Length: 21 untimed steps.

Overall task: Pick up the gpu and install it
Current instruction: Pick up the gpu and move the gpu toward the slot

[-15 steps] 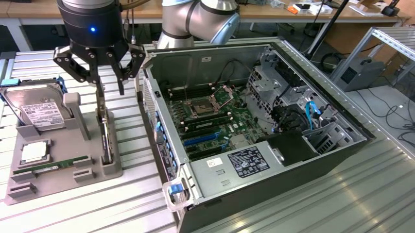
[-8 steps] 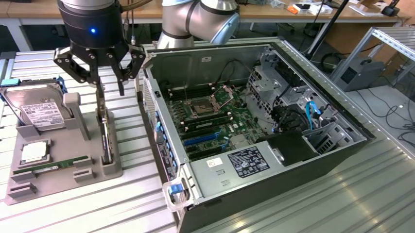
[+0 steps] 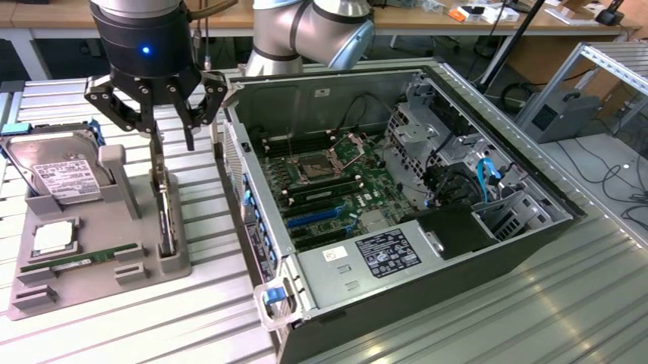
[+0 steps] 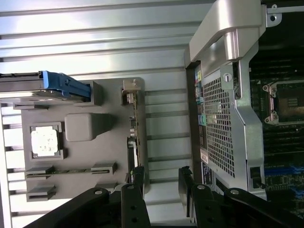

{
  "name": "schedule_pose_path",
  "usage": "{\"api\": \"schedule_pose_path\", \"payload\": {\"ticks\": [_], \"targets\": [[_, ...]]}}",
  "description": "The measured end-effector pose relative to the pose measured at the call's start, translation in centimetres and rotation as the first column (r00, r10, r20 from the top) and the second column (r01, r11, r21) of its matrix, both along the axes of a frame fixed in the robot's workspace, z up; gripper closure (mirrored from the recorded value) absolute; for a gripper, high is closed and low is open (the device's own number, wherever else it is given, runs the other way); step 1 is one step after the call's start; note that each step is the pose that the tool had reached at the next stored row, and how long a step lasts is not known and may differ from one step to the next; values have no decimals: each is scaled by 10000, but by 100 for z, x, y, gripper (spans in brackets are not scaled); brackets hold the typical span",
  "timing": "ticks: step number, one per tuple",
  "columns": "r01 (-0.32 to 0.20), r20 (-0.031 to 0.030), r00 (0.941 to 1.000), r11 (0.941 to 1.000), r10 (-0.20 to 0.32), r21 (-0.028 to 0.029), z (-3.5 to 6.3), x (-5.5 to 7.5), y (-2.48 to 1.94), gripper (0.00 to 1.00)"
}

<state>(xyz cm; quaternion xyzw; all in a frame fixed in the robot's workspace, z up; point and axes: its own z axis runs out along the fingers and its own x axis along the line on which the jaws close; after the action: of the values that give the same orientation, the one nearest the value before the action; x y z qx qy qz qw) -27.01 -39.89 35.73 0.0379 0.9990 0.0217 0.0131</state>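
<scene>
The gpu (image 3: 163,212) stands on its edge in a slot of the grey holder tray (image 3: 142,265), at the exterior view's left. It is a thin card seen edge-on, with its silver bracket at one end. My gripper (image 3: 170,138) hangs just above the card's far end, open, with nothing between its fingers. In the wrist view the gpu (image 4: 133,124) runs along the tray's edge. My gripper (image 4: 161,178) is open there too, and one fingertip (image 4: 138,174) sits over the card's end. The gap between the fingers lies slightly to the case's side of the card.
An open computer case (image 3: 506,227) lies beside the tray at the exterior view's right, its motherboard (image 3: 324,178) exposed. The tray also carries a hard drive (image 3: 63,180), a CPU (image 3: 53,236) and a RAM stick (image 3: 76,262). Everything rests on a ribbed metal table (image 3: 567,303).
</scene>
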Motion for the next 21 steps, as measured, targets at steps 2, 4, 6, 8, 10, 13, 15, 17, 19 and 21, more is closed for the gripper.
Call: {"api": "schedule_pose_path", "payload": {"ticks": [2,4,6,8,10,13,15,17,19,21], "targets": [[0,0,10000,10000,0,-1,-6,0,0,58],[0,0,10000,10000,0,0,-11,0,0,58],[0,0,10000,10000,0,-1,-15,0,0,58],[0,-1,10000,10000,0,0,-22,0,0,58],[0,0,10000,10000,0,0,-28,0,0,58],[0,0,10000,10000,0,0,-37,0,0,58],[0,0,10000,10000,0,0,-42,0,0,58],[0,0,10000,10000,0,0,-47,0,0,58],[0,0,10000,10000,0,0,-52,0,0,58],[0,0,10000,10000,0,0,-58,0,0,58]]}}
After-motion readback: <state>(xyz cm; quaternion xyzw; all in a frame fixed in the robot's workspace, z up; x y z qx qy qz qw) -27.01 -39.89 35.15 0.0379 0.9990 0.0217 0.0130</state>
